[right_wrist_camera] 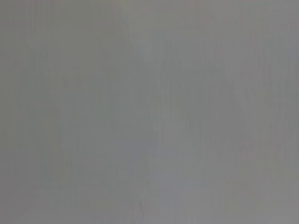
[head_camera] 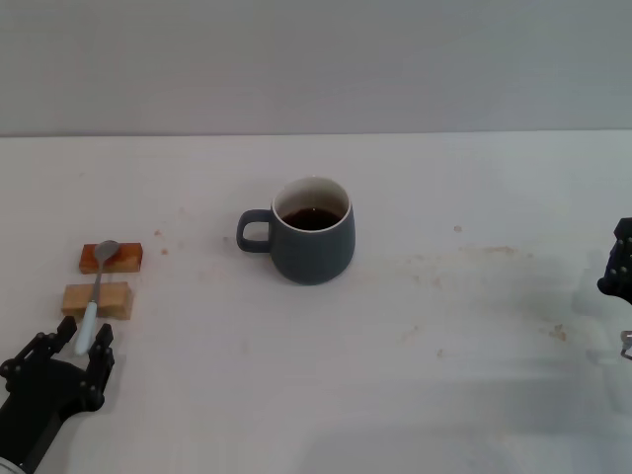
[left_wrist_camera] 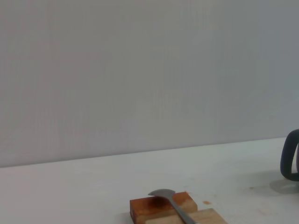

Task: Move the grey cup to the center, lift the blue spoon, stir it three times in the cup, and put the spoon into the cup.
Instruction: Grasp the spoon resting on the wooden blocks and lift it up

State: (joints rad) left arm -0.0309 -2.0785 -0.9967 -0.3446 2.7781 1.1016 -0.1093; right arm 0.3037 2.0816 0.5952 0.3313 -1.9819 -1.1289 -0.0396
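Note:
The grey cup (head_camera: 314, 232) stands upright near the middle of the table, its handle pointing to my left, with dark liquid inside. Its handle edge shows in the left wrist view (left_wrist_camera: 290, 156). The blue spoon (head_camera: 95, 294) lies across two small wooden blocks, metal bowl on the far reddish block, pale handle pointing toward me. Its bowl shows in the left wrist view (left_wrist_camera: 162, 192). My left gripper (head_camera: 73, 340) is low at the near left, open, its fingers on either side of the handle's near end. My right gripper (head_camera: 617, 269) sits at the right edge, only partly in view.
The reddish block (head_camera: 111, 258) and the pale block (head_camera: 97, 299) sit close together at the left, also in the left wrist view (left_wrist_camera: 161, 205). The white table (head_camera: 444, 375) has faint stains right of the cup. The right wrist view shows only plain grey.

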